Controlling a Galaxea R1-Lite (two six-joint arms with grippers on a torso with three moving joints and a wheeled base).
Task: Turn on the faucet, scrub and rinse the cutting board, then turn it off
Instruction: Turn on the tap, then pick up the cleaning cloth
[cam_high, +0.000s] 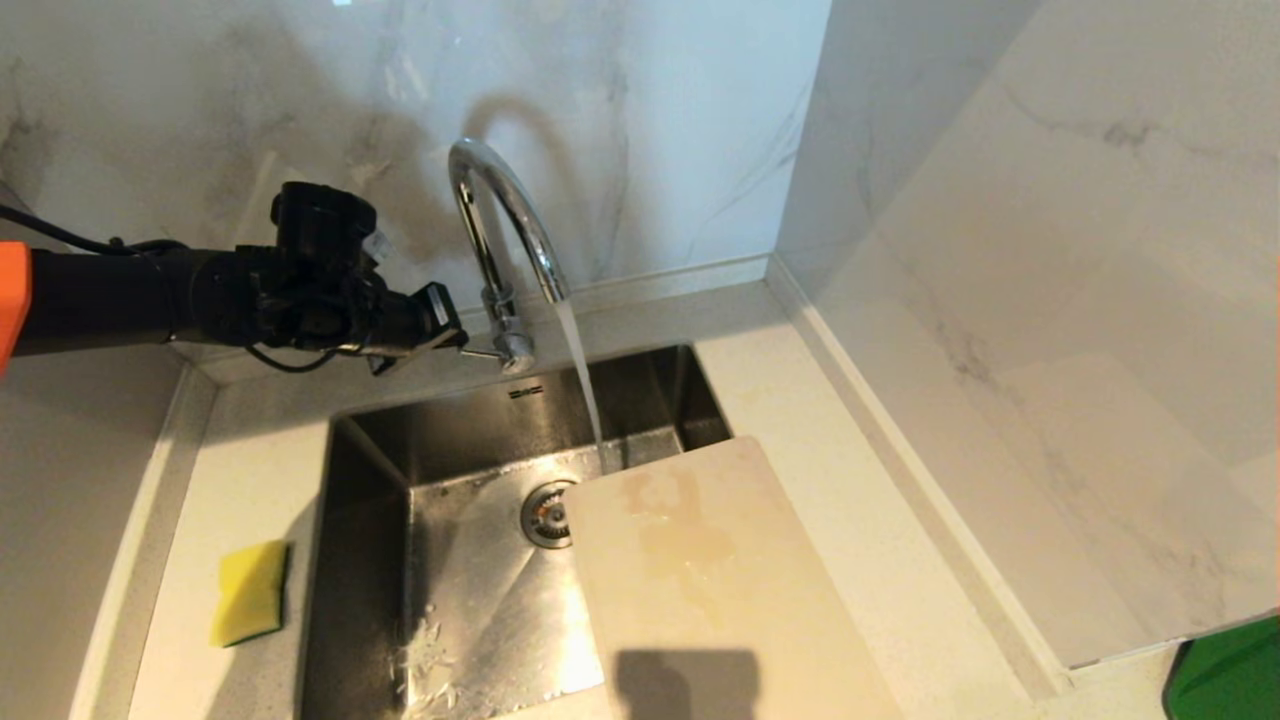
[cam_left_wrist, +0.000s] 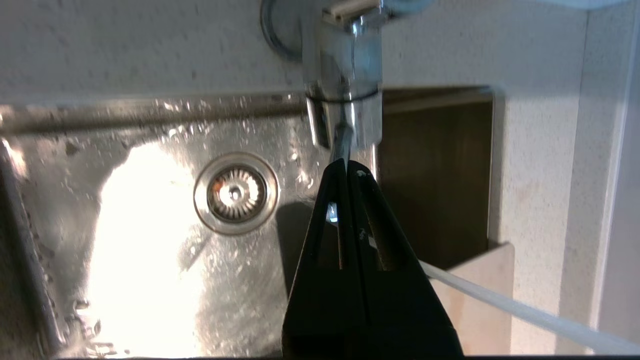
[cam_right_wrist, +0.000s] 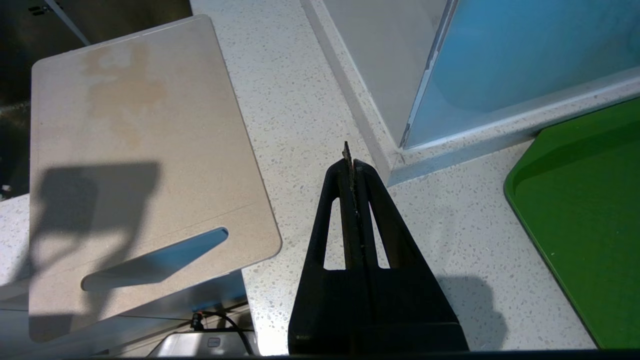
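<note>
My left gripper (cam_high: 455, 335) is pressed shut with nothing between its fingers, tips against the small side lever (cam_high: 487, 354) at the base of the faucet (cam_high: 500, 215). I keep it closed because a narrow closed tip nudges that lever more surely than spread fingers would. The lever job looks done: water (cam_high: 585, 375) runs from the gooseneck spout and lands at the far edge of the cutting board (cam_high: 700, 580).

The board lies tilted, its far corner overhanging the steel sink (cam_high: 370, 520) next to the drain (cam_high: 545, 513), the rest propped on the speckled countertop (cam_high: 850, 500) to the right. That lean lets runoff fall into the basin rather than across the counter, and puts the tan stains (cam_high: 685, 530) close beneath the stream.

My right gripper (cam_right_wrist: 350, 162) is also closed and empty, hanging over bare counter between the board's slot handle (cam_right_wrist: 155, 260) end and a green tray (cam_right_wrist: 590, 225).

The yellow sponge (cam_high: 250, 590) sits on the counter left of the sink, well apart from the board. I judge the scrub comes next, so my left arm must back off the lever and swing toward me. The wall corner hems the right side closely, but the way to the sponge is open
</note>
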